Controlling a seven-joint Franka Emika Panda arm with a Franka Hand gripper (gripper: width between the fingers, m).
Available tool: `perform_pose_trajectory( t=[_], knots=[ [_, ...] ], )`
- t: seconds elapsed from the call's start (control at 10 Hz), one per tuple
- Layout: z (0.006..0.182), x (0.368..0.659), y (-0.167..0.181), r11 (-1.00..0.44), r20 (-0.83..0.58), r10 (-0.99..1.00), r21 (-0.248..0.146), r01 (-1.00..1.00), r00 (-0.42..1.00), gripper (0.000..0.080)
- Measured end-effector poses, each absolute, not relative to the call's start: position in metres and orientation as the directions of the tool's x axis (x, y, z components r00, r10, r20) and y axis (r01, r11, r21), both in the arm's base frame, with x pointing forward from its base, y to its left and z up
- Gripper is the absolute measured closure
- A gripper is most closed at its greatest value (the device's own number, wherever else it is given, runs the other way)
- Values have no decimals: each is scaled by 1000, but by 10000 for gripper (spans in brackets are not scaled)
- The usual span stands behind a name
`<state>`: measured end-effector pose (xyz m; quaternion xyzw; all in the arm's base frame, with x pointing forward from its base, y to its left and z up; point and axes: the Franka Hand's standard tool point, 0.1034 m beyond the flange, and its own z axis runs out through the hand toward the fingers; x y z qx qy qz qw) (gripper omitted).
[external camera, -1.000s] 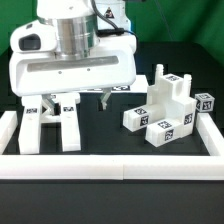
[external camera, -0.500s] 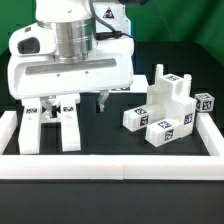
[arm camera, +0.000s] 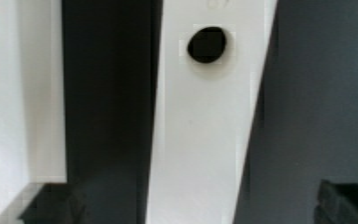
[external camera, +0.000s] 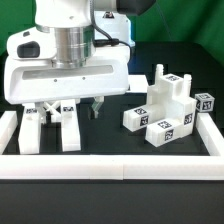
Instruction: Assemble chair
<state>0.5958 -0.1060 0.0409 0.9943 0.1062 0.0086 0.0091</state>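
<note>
Black table (external camera: 105,135) carries white chair parts (external camera: 168,105), seemingly ringed by rails (external camera: 110,166).

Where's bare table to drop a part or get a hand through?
Bare table in the middle, between the two-legged frame and the block cluster, down to the front rail. Crowded: the exterior view's right, parts packed against the right rail; the left, claw over the frame.

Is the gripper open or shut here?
Open: the gripper shows fingertips far apart in the wrist view, a white chair part between them.

tops of two white legs (external camera: 30,132) behind the arm (external camera: 68,75); wrist view blurred
</note>
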Motion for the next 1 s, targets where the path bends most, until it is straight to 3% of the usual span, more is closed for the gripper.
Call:
perform_pose_trajectory(
  t=[0.3, 1.0],
  knots=[
    [40, 595, -106, -978, 14, 209, 19, 209, 978, 150],
    [9, 583, -105, -978, -10, 206, 19, 206, 978, 150]
  ],
)
